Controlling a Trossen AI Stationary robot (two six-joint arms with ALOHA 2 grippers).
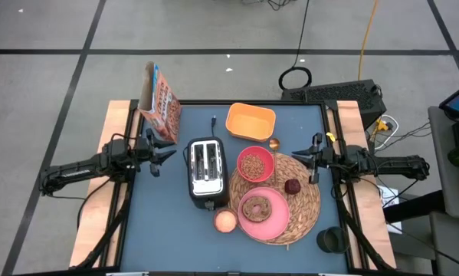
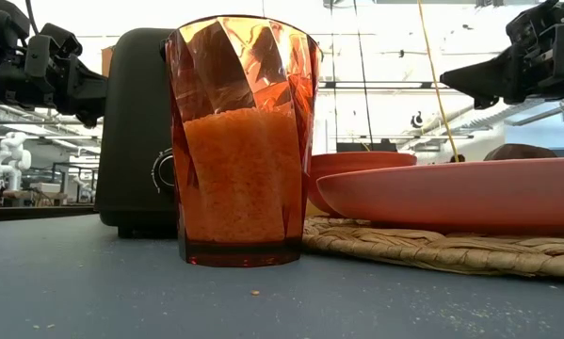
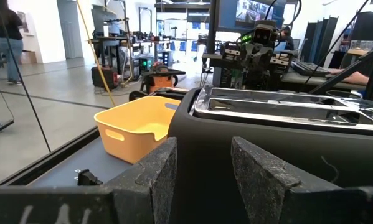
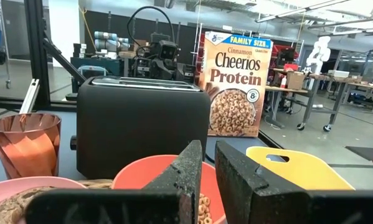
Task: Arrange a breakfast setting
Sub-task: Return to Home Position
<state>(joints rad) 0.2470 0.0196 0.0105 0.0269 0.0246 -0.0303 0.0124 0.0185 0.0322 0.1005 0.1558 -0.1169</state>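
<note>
Hovering just beside the placemat (image 1: 307, 205), the right end effector (image 1: 315, 159) (all but closed, empty) was nearer. The plate (image 1: 280, 221) with bread (image 1: 256, 207), the bowl (image 1: 270, 170) and the fruit (image 1: 292, 186) lay inward on the desk (image 1: 160, 222) — the left end effector (image 1: 159, 152), part-open and empty, hung beyond the toaster (image 1: 206, 172).

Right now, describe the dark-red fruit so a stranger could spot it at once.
Find the round woven placemat on the right half of the table. The fruit lies on its bare weave, right of the pink bowl and plate. It alone is small, round and dark red; its neighbours are larger pink dishes.
</note>
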